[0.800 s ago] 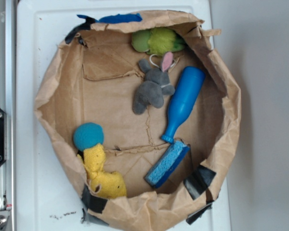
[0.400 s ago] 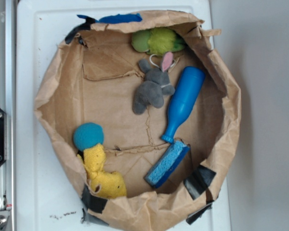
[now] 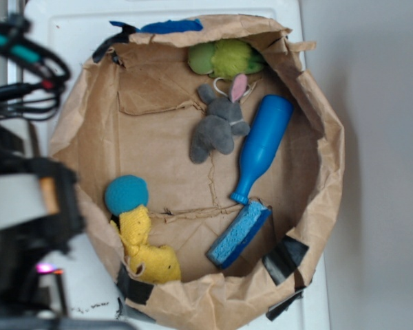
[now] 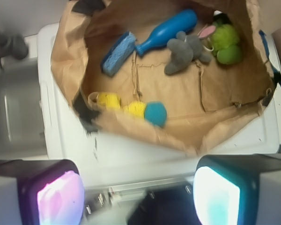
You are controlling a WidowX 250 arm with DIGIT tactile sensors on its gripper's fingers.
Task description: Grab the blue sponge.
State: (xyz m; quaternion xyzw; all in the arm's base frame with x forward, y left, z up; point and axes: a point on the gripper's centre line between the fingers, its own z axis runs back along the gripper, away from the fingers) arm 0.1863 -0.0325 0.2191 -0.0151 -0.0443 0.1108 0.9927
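- Blue sponge [image 3: 239, 235] at five o'clock inside the paper bag [image 3: 82, 124], touching the blue bottle [image 3: 261, 146] neck.
- Fingers [image 4: 215, 199] spread wide, empty, outside the bag.
- Best approached across the narrow width, clear of the bottle.

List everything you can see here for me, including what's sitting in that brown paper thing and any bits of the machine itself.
paper bag ring: one, brown, black tape patches, on the white surface
blue sponge: one, light blue with a darker layer, inside the ring, beside the bottle's neck
bottle: one, blue, lying inside
bunny: one, grey with a pink ear, beside the bottle
green plush: one, against the ring's wall
ball: one, teal, fuzzy, touching the yellow plush
yellow plush: one, by the ring's wall
arm: one, black, blurred, outside the ring
fingers: two, apart, away from the ring
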